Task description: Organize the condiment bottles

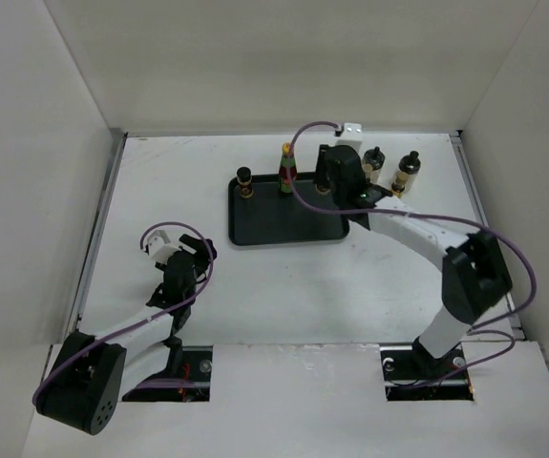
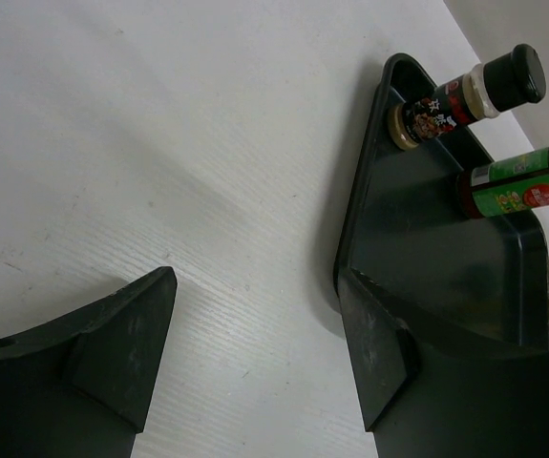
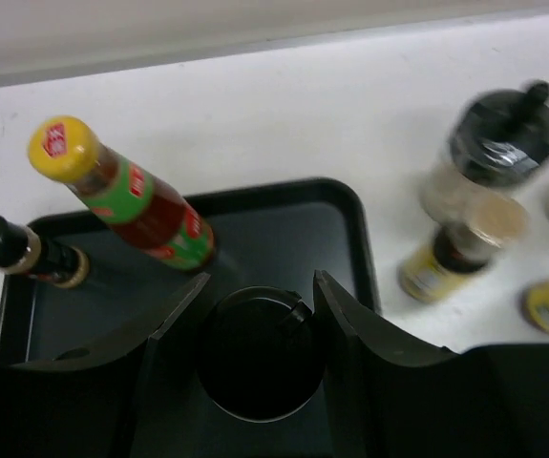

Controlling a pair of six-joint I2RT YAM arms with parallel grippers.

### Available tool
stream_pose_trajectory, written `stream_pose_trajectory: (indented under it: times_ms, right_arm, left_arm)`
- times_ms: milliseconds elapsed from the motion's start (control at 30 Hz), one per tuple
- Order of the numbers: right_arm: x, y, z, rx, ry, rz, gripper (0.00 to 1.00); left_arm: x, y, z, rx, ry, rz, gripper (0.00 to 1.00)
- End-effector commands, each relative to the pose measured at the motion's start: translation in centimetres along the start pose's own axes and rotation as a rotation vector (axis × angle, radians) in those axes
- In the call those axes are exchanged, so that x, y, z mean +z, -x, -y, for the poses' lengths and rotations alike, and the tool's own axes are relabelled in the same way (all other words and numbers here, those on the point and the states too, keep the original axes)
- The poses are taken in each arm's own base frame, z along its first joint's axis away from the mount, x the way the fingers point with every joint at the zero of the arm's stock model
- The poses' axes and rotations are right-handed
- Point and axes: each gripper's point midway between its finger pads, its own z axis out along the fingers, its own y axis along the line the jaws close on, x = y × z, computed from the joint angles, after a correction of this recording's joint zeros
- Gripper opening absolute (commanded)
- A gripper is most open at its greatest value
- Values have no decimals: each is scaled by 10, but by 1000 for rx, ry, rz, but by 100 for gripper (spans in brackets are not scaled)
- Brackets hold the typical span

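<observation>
My right arm reaches forward. Right hand (image 3: 260, 286) over tray's (image 1: 274, 224) back right corner, fingers clamped on black-capped bottle (image 3: 255, 353); bottle body hidden under cap. My left hand (image 2: 255, 291) low over counter (image 1: 284, 296) left of tray, fingers spread, holding nothing. In tray, along back edge: red bottle (image 1: 287, 167) and dark bottle (image 1: 244, 179), upright. Right of tray on counter: clear bottle (image 1: 374, 164), yellow-labelled bottle (image 1: 407, 174); blurred in wrist view, count unsure.

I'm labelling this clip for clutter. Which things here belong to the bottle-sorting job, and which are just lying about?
Job: red bottle, dark bottle, capped bottle in the right tool, off-tray bottles, tray.
Lying about: nothing loose visible, only the table and arm cables.
</observation>
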Motion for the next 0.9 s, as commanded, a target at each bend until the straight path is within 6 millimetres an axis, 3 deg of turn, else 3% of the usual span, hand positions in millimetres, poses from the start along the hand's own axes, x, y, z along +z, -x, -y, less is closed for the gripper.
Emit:
stream_pose_trajectory:
  times_ms: [0, 133, 233, 433, 667, 867]
  right_arm:
    - [33, 14, -30, -32, 61, 43, 33]
    - [65, 19, -34, -41, 77, 46, 35]
    - [83, 19, -26, -36, 69, 48, 35]
    - [106, -13, -6, -56, 33, -6, 36]
    - [120, -33, 5, -49, 24, -31, 38]
    - [122, -43, 7, -56, 16, -42, 50]
  left_arm:
    - [1, 17, 28, -47, -79, 47, 67]
    - [2, 16, 27, -43, -77, 41, 67]
    - [2, 16, 27, -43, -76, 42, 68]
    - [3, 19, 27, -44, -75, 49, 68]
    - [3, 17, 30, -44, -85, 41, 69]
    - [3, 16, 32, -47, -96, 39, 69]
